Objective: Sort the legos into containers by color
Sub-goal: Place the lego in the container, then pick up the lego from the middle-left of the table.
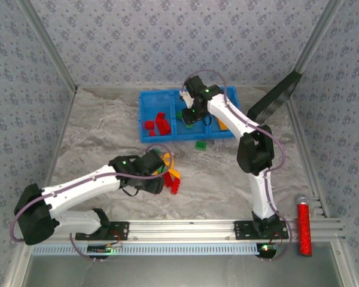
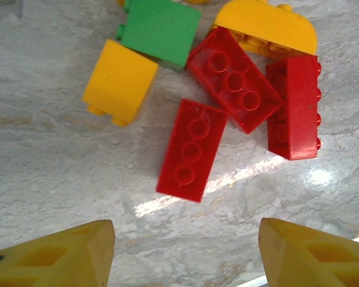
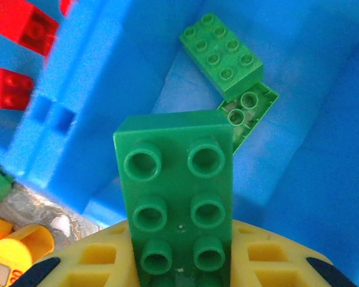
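right jaws clench green lego (image 3: 176,191) above tray (image 3: 107,131); left jaws released near red legos (image 2: 191,149).

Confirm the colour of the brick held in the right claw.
Green: a studded plastic brick in the right claw. The right wrist view shows it best.

Top camera overlooks the table (image 1: 107,137) — wrist cameras hover close: left above legos (image 2: 191,149), right above containers (image 3: 323,72).

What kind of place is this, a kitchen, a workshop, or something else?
Probably a lab test cell for robots: left arm and right arm bolted to a metal rail, patterned walls boxing in the table, toy bricks laid out.
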`<state>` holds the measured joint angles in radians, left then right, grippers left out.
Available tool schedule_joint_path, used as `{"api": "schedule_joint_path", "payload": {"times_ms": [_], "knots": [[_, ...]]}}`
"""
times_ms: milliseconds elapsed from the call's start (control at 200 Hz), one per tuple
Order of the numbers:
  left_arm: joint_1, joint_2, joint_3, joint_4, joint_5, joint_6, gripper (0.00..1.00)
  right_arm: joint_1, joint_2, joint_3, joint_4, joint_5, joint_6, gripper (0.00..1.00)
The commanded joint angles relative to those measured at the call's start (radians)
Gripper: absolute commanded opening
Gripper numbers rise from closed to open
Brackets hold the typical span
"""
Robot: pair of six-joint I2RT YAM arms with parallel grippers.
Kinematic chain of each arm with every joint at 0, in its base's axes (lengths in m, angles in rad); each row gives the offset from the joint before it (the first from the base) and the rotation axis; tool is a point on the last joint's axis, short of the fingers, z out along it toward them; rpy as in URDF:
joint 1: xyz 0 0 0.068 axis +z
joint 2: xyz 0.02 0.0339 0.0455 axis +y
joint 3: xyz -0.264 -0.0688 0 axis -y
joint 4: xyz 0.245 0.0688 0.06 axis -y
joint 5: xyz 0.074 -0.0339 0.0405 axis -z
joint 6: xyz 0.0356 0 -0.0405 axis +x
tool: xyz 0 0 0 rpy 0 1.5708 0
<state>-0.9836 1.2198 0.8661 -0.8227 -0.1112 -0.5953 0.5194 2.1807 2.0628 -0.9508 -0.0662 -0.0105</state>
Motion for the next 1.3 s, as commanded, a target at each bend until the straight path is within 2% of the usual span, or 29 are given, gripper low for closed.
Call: {"api": "schedule_joint_path", "payload": {"times_ms": [0, 235, 400, 745, 985, 1144, 1204, 1299], "knots": [[-0.036, 0.065, 0.004, 0.043, -0.030, -0.047, 0.65, -0.001, 0.057, 0.091, -0.087, -0.006, 0.023, 0.24], [-0.064, 0.153, -0.021, 0.115, -0.010, -0.078, 0.65, -0.007, 0.141, 0.153, -0.095, -0.009, 0.021, 0.26], [-0.064, 0.200, -0.022, 0.134, -0.047, -0.063, 0.64, -0.012, 0.162, 0.165, -0.107, -0.012, 0.014, 0.29], [-0.038, 0.260, -0.034, 0.167, -0.084, -0.034, 0.64, -0.011, 0.126, 0.123, -0.104, -0.011, 0.009, 0.45], [-0.001, 0.298, -0.040, 0.194, -0.069, 0.006, 0.64, 0.001, 0.099, 0.118, -0.119, -0.005, 0.008, 0.61], [0.003, 0.336, -0.041, 0.222, -0.036, 0.019, 0.64, 0.004, 0.069, 0.114, -0.131, 0.009, 0.010, 0.65], [0.003, 0.349, -0.046, 0.237, -0.011, 0.017, 0.62, 0.004, 0.056, 0.111, -0.134, 0.016, 0.009, 0.66], [0.002, 0.364, -0.060, 0.261, 0.028, 0.007, 0.53, 0.001, 0.032, 0.106, -0.140, 0.030, 0.007, 0.66]]}}
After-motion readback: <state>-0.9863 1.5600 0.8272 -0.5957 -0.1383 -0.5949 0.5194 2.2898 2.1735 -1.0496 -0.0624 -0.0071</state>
